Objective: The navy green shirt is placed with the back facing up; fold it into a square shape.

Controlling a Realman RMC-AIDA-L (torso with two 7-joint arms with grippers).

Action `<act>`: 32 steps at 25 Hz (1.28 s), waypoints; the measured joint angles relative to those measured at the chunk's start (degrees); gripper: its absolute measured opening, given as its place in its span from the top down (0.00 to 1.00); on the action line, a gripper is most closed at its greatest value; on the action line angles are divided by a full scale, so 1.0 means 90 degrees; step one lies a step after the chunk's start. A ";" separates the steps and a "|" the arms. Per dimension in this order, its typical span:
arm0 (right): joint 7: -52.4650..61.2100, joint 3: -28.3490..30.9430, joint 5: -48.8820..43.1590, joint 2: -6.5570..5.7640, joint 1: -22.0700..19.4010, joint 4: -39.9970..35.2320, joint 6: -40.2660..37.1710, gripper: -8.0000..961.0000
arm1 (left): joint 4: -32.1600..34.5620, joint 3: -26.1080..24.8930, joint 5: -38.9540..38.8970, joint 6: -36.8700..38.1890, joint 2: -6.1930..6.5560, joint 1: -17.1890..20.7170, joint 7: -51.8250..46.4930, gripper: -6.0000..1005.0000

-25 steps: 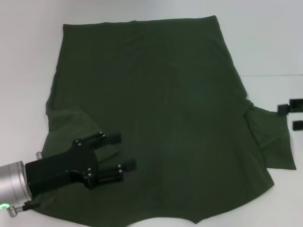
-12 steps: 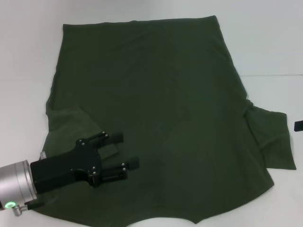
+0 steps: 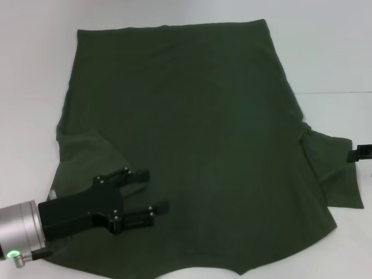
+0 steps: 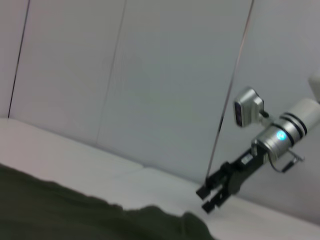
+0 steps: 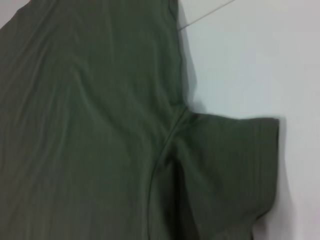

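Olive shirt (image 3: 197,133) flat, left gripper (image 3: 152,190) over sleeve

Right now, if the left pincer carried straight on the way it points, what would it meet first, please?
The left pincer, open, points across the navy green shirt towards the robot's right. It would likely meet only the shirt's flat back; its height above the cloth is unclear.

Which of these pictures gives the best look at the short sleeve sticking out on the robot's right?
The right wrist view: the dark olive-green cotton shirt's right sleeve fills its lower right, seam visible. The head view shows the sleeve smaller, at the edge. The left wrist view shows only an unidentifiable dark edge of cloth.
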 joint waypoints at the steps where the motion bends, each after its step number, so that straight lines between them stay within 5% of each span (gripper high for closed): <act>1: -0.0015 0.0000 0.0000 0.0015 0.0019 0.0054 0.0072 0.06 | 0.0018 0.0003 0.0088 -0.0039 0.0006 -0.0008 0.0023 0.13; 12: -0.0085 -0.0001 0.0000 0.0199 0.0187 0.0374 0.0669 0.07 | 0.0441 0.0002 0.1282 -0.0097 0.0105 -0.0158 -0.0057 0.13; 32: -0.0191 -0.0256 -0.0004 0.0439 0.0295 0.0454 0.1173 0.08 | 0.0454 0.0007 0.1336 -0.0089 0.0103 -0.0184 -0.0033 0.13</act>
